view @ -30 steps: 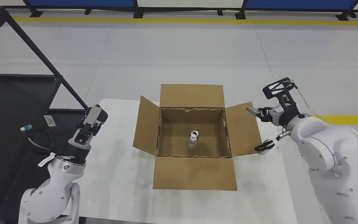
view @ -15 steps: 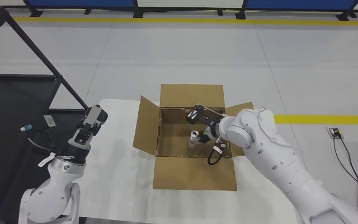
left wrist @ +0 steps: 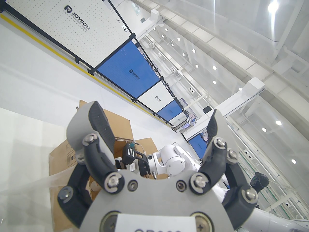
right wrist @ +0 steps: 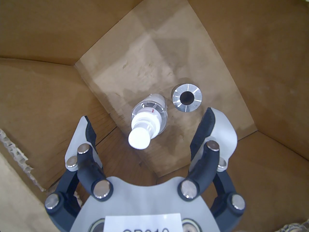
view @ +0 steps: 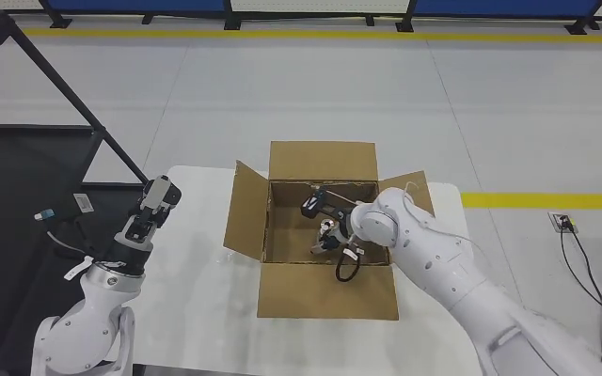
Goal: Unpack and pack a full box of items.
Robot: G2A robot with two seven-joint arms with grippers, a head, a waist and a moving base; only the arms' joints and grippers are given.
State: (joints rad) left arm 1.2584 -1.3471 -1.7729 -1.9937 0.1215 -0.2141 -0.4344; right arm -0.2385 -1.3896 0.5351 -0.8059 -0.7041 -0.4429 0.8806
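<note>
Right gripper [right wrist: 147, 118]: down inside the box, jaws spread wide and holding nothing, one finger on either side of the bottle and above it.
Bottle [right wrist: 150, 113]: a clear one with a white pump top, standing upright on the box floor. It sits right between the open fingers but has not been grasped yet.
Metal cylinder [right wrist: 187, 97]: short, with a hole through it, standing on end just beside the bottle. Contact between the two cannot be made out.
Box [view: 324, 160]: cardboard, all four flaps folded out, and it sits in the middle of the counter [view: 198, 282]. Those two items are all that shows on its floor.
Left gripper [left wrist: 155, 115]: off to the side over the counter, well apart from the box, fingers wide and empty.
Step in hand: by the look of it this is the unpacking, with the bottle lined up as the pick.
Next move: sink a little, centre on the bottle's body, close firmly and lift straight up. It needs to stay clear of the box walls and not nudge the cylinder.
</note>
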